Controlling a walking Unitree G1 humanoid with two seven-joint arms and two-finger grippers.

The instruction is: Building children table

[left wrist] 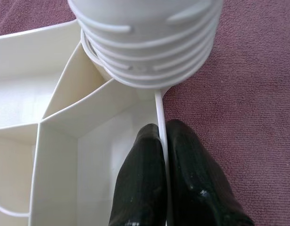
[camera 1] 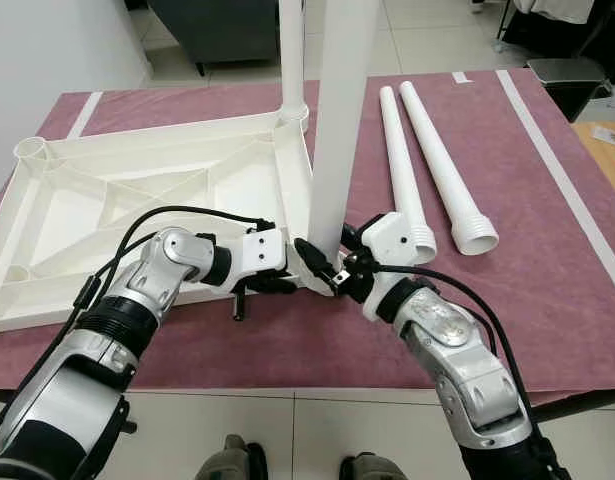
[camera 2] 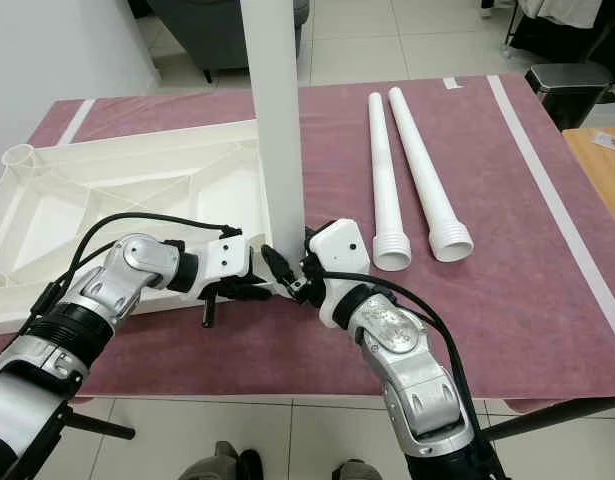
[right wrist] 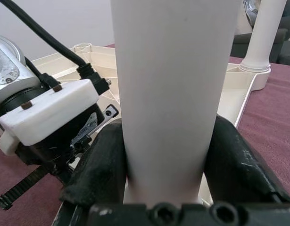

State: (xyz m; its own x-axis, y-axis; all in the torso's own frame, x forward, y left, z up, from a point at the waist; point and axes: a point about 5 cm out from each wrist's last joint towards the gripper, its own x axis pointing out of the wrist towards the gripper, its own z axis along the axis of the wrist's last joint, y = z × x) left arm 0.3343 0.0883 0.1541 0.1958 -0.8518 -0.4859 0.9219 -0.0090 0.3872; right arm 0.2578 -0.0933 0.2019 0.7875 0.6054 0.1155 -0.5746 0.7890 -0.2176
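A white tabletop [camera 1: 137, 190] lies upside down on the maroon mat. At its near right corner a white table leg [camera 1: 342, 120] stands upright, its threaded end [left wrist: 145, 42] at the corner socket. My right gripper [right wrist: 166, 155] is shut around this leg low down, one finger on each side. My left gripper [left wrist: 162, 129] is shut on the tabletop's thin rim wall just beside that corner. Another leg [camera 1: 292, 50] stands upright in the far right corner socket.
Two loose white legs [camera 1: 402, 165] [camera 1: 442, 165] lie side by side on the mat to the right, threaded ends toward me. White tape strips cross the mat. A dark bin [camera 1: 572, 80] and a wooden surface [camera 1: 607, 145] sit beyond the right edge.
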